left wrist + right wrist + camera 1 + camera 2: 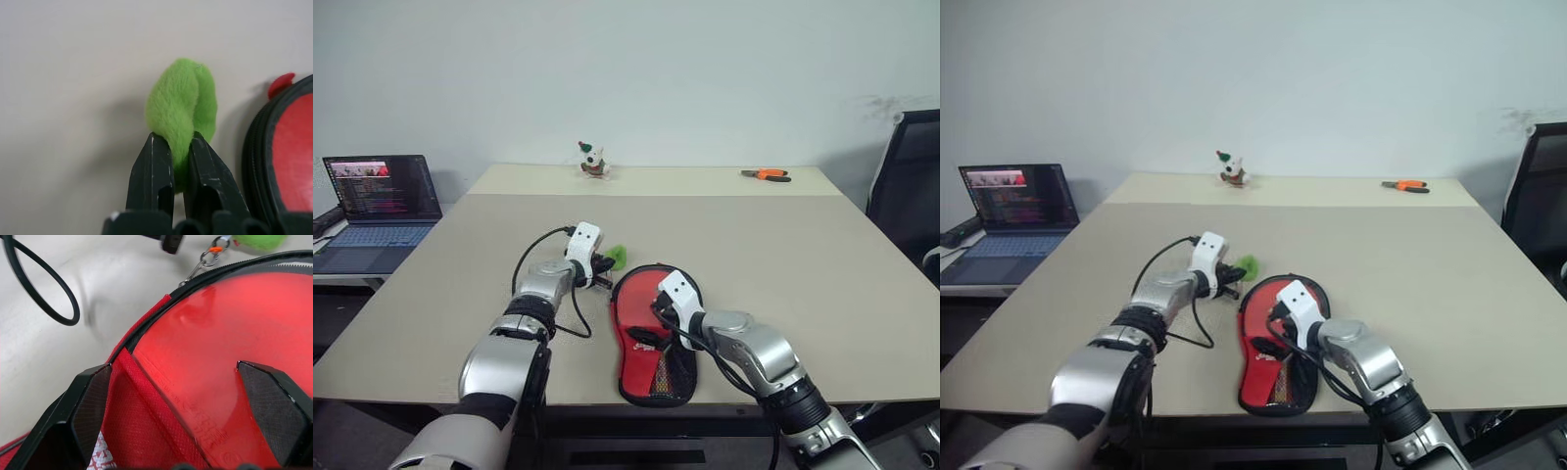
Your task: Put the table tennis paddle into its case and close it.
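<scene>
Near the front edge of the beige tabletop (783,245) lies the case (651,377), its red and black-mesh front turned up and its narrow handle end toward the robot. Its round end points away from the robot, and a black zip runs around the rim. Inside that round end the red rubber face of the table tennis paddle (244,347) shows, smooth and glossy, with the red fabric flap of the case lapping over its near part; the handle of the paddle cannot be made out.

Over the round end sits the right claw (181,401), its two black fingers (85,406) spread wide, one over the red flap at the case's left edge, the other over the red face, and holding nothing. Just off the far left rim of the case is the left claw (175,161), pinched narrow on the lime green tag (183,105), a soft fuzzy piece that sticks out beyond the fingertips above the tabletop. A small metal clip with an orange bit (212,247) links the tag end to the zip line.

At the far edge stand a small toy figure (593,162) and orange-handled pliers (767,175). An open laptop (377,211) sits on a lower surface to the left, a black chair (906,186) at the right.
</scene>
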You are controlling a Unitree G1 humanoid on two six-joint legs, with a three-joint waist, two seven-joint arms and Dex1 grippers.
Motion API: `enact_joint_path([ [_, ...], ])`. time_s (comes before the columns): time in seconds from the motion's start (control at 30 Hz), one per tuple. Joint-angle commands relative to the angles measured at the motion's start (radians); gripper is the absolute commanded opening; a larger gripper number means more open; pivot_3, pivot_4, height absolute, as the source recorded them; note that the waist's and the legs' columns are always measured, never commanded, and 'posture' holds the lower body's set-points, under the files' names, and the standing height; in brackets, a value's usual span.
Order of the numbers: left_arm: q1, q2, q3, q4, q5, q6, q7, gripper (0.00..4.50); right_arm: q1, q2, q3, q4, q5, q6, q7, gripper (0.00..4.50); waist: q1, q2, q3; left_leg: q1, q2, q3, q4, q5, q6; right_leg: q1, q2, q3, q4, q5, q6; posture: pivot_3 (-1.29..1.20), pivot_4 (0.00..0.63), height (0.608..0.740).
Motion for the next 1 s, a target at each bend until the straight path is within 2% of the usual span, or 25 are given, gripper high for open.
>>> enact_joint_path([
  [0.03,-0.075,-0.009,-0.009,0.023,0.048,-0.065,0.071,0.02,0.034,-0.029,0.034,0.025,-0.019,0.047,0.017,4.5,0.0,0.0,0.0,0.0,0.0,0.0,0.0,0.0,0.0,0.0,0.0,0.0,0.0,0.0,0.0,0.0,0.15,0.74],
  [0.23,-0.134,-0.038,-0.039,0.055,0.131,-0.104,0.141,0.02,0.058,-0.077,0.061,0.024,-0.03,0.054,0.047,4.5,0.0,0.0,0.0,0.0,0.0,0.0,0.0,0.0,0.0,0.001,0.0,-0.001,0.0,-0.001,0.002,0.0,0.15,0.74],
  [0.57,-0.183,-0.106,-0.123,0.074,0.278,-0.172,0.198,0.02,0.156,-0.158,0.089,-0.097,-0.021,0.114,0.073,4.5,0.002,-0.001,-0.001,0.0,-0.001,-0.001,0.0,0.0,0.0,0.002,0.0,-0.002,-0.002,-0.003,0.005,0.0,0.15,0.74],
  [1.0,-0.213,-0.183,-0.251,0.087,0.452,-0.262,0.24,0.02,0.263,-0.174,0.093,-0.214,-0.009,0.185,0.039,4.5,0.004,-0.002,-0.002,0.001,-0.001,-0.003,-0.001,0.0,0.0,0.007,-0.001,-0.004,-0.009,-0.002,0.007,0.0,0.15,0.74],
])
